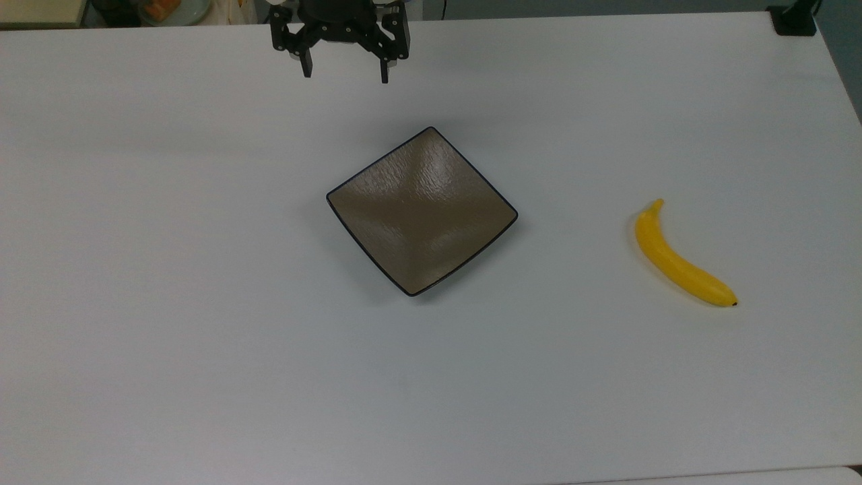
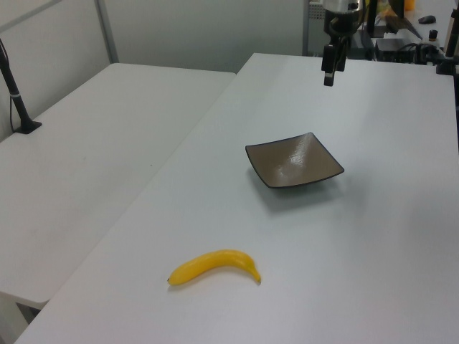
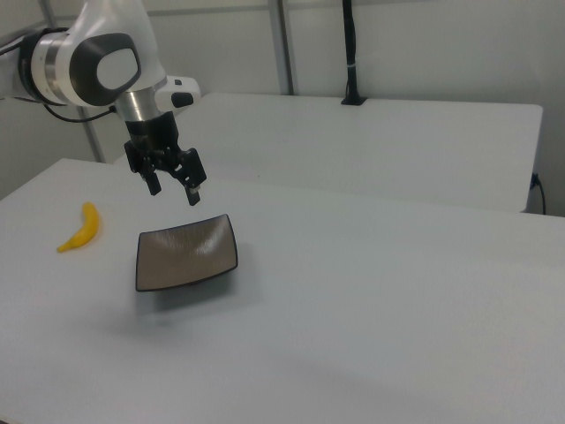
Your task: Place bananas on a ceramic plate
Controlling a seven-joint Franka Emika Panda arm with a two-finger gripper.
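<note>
The gripper (image 1: pixel 345 73) hangs with jaws wide and empty, above the surface (image 1: pixel 168 269) at the plate's (image 1: pixel 421 210) twelve o'clock in the top view. The banana (image 1: pixel 680 259) lies well apart at three o'clock.

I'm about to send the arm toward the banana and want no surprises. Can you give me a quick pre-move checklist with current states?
1. Gripper open and holding nothing: ok.
2. Banana lying flat on the table, untouched: ok.
3. Ceramic plate holds nothing: ok.
4. Banana apart from the plate, toward the top view's right: ok.
5. Gripper raised above the table, beyond the plate's far corner in the left view: ok.
</note>
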